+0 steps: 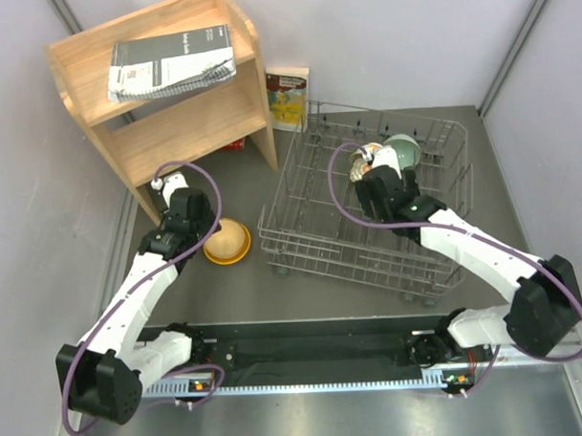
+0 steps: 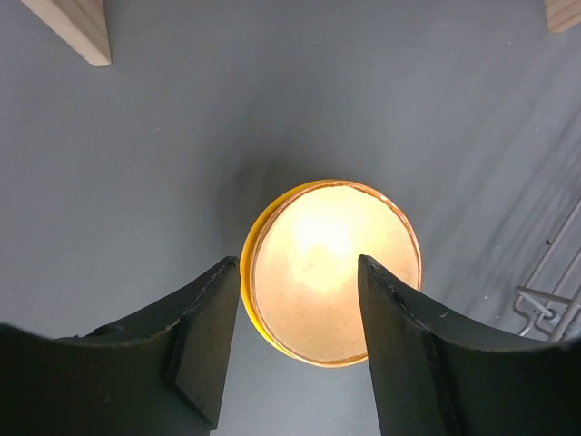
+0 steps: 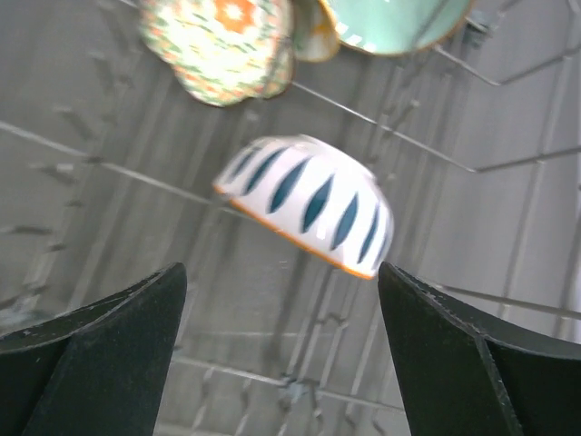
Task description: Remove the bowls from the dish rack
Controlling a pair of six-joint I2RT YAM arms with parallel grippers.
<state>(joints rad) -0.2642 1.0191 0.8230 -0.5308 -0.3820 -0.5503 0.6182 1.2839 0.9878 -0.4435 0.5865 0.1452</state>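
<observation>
Right fingers (image 3: 91,354), wide open, frame the striped bowl (image 3: 309,204): centre on its rim before closing. Left fingers (image 2: 204,345) hang open over the orange bowl (image 2: 331,272).

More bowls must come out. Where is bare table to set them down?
Bare grey table lies between the orange bowl and the dish rack, and in front of both. The rack's far corner is crowded with bowls.
</observation>
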